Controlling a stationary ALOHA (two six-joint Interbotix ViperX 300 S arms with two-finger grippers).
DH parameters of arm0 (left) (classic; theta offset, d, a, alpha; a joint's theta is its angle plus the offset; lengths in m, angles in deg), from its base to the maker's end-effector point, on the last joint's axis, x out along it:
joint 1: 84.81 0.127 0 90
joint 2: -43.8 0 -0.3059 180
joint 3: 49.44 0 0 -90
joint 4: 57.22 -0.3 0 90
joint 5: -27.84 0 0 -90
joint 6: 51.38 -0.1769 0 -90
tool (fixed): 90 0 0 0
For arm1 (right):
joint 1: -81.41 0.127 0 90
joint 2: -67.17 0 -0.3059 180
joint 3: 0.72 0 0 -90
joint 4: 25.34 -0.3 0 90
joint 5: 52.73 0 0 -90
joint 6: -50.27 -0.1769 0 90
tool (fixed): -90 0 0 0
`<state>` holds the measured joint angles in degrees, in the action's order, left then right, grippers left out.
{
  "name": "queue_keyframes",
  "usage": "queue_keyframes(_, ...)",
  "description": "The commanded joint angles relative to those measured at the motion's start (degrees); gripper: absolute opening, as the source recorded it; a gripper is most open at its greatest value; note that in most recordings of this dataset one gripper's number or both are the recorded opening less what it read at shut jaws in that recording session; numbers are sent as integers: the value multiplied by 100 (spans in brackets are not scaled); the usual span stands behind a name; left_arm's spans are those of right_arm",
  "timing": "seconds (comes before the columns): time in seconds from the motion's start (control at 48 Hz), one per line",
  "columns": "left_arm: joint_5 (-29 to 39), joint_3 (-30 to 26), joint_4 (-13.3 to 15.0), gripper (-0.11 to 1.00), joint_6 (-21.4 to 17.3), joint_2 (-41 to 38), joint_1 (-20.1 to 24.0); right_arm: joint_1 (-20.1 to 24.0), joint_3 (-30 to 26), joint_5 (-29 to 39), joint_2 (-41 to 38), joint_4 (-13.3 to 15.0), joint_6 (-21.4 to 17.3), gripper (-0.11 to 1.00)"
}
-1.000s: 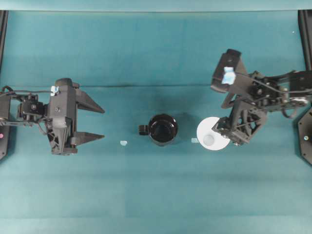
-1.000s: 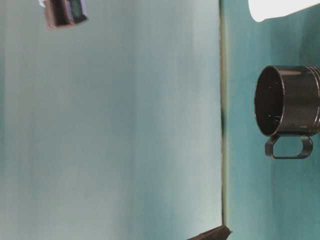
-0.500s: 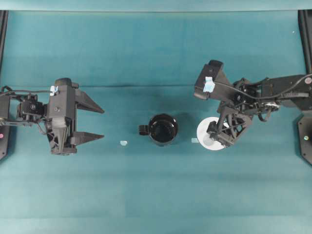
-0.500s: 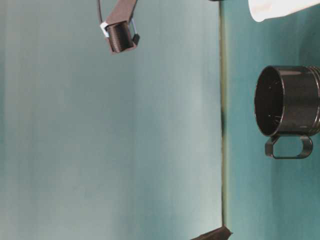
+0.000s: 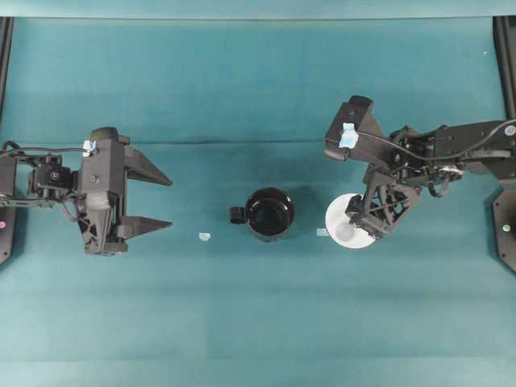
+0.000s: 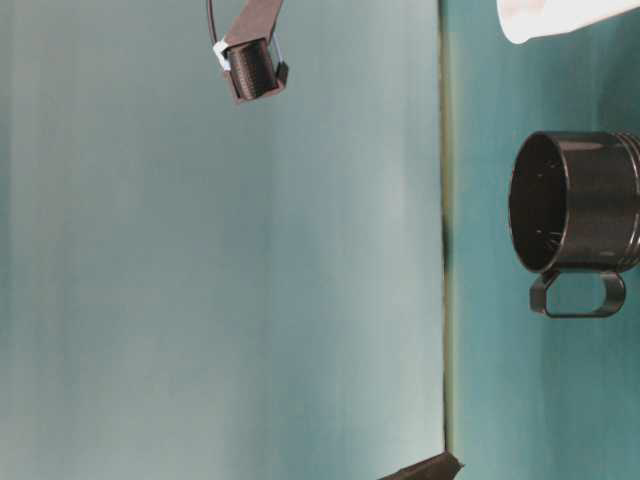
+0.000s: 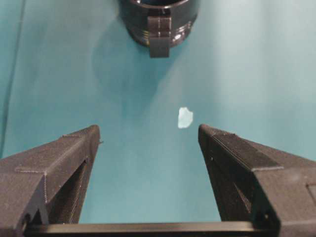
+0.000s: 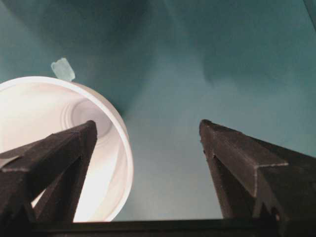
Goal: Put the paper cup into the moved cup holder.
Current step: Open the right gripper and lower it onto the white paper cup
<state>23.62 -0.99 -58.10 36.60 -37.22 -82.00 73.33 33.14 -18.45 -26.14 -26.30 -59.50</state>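
From above, the paper cup (image 5: 345,223) stands upright on the green bench (image 5: 258,322), just to the right of the cup holder (image 5: 270,214), which is the black mug in the middle with its little handle sticking out to the left. The right pincer (image 5: 359,222) hangs over the paper cup's right side, wide open and holding nothing, so this arm is much nearer than the other one. The left pincer (image 5: 153,201) sits far to the left of the cup holder, also wide open and empty. A small pale scrap (image 5: 204,237) lies between it and the holder. A second ago the right arm was higher up over the paper cup; now it has come down closer to it, while the left arm has not moved. From the bench-level view, the cup holder (image 6: 575,215) is clear and only the rim of the paper cup (image 6: 560,18) peeks in at the edge. The left wrist view shows the cup holder (image 7: 158,19) straight ahead between open fingers. The right wrist view shows the paper cup (image 8: 64,148) on the left, with one finger (image 8: 49,163) right over its mouth, so the pincer looks set to grip the cup's wall.
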Motion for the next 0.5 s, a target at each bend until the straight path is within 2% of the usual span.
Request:
queue_keyframes(0.0, -35, -44, -9, 80, -9, 35, -9, 0, -35, -26, 26, -26, -62, 90)
queue_keyframes(0.083, -35, -53, -9, 80, -9, 35, 0, 26, -44, -9, 26, -53, -70, 89)
queue_keyframes(0.146, -35, -53, 0, 80, -9, 35, 0, 26, -53, -26, 26, -79, -70, 81)
queue_keyframes(0.229, -35, -53, -9, 80, -9, 44, 0, 26, -70, -26, 18, -132, -70, 61)
queue_keyframes(0.354, -35, -53, -9, 80, -9, 35, 0, 26, -123, -26, 18, -176, -70, 25)
queue_keyframes(0.417, -35, -53, 0, 80, -9, 35, 0, 26, -158, -9, 18, -211, -79, 12)
queue_keyframes(0.479, -35, -53, -9, 80, -9, 35, 0, 26, -167, 0, 18, -255, -79, 4)
